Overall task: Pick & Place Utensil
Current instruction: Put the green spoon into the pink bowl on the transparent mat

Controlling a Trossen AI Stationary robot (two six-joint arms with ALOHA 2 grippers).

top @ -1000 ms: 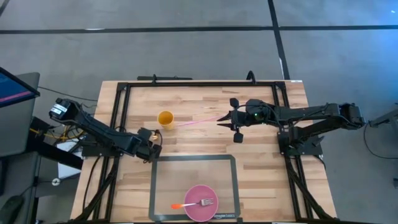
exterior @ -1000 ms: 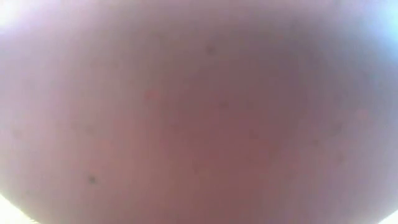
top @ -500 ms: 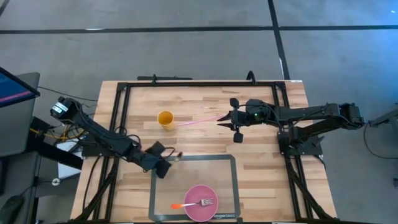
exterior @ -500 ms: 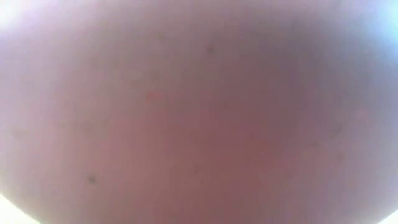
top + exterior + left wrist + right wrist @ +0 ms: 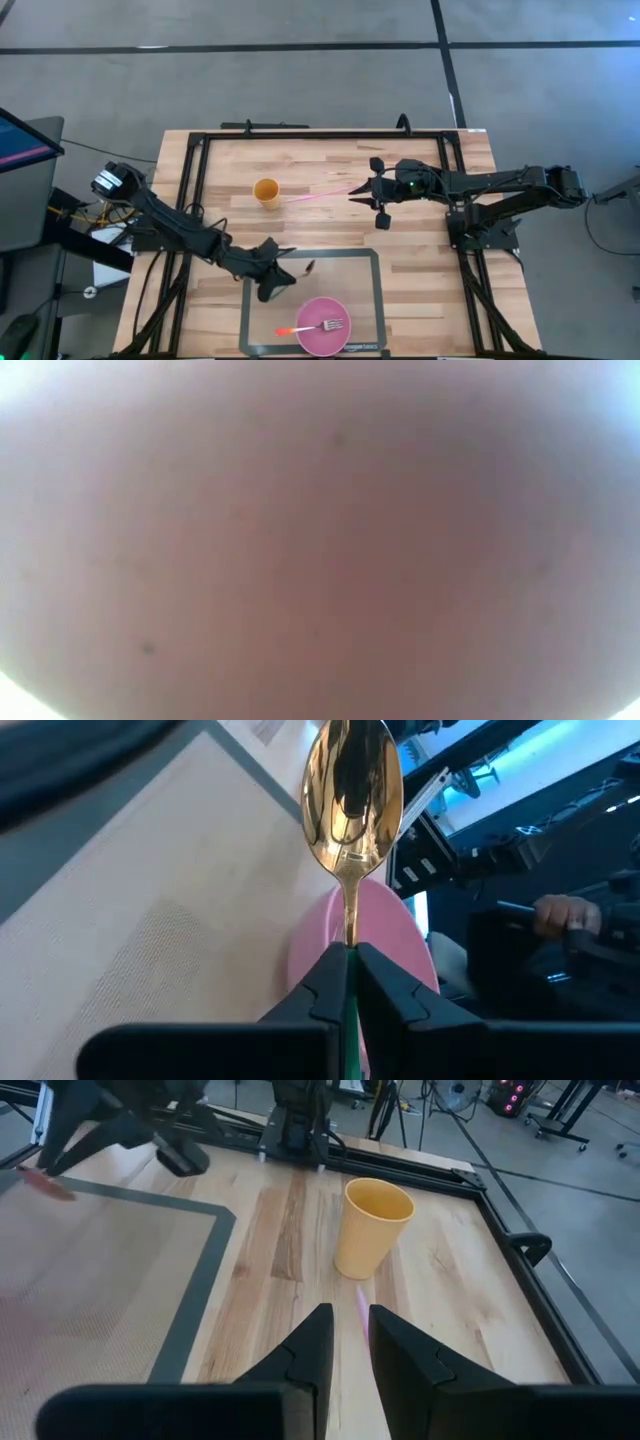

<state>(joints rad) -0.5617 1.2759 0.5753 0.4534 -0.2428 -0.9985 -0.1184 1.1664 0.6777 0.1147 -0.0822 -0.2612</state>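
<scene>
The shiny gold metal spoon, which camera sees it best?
The left wrist view: the shiny gold metal spoon fills the picture, its handle pinched by the left gripper. The high view shows it only as a tiny dark speck. The low view is a blur. The right wrist view does not show it clearly.

The left arm is reaching from the desk's left side diagonally toward the near middle, its left end effector (image 5: 283,277) pinching tightly with the fingers (image 5: 325,982) nearly together. The right arm is stretching in from the right side, its right end effector (image 5: 366,192) hovering over the desk's centre with the fingers (image 5: 305,1348) slightly parted, gripping nothing.
</scene>
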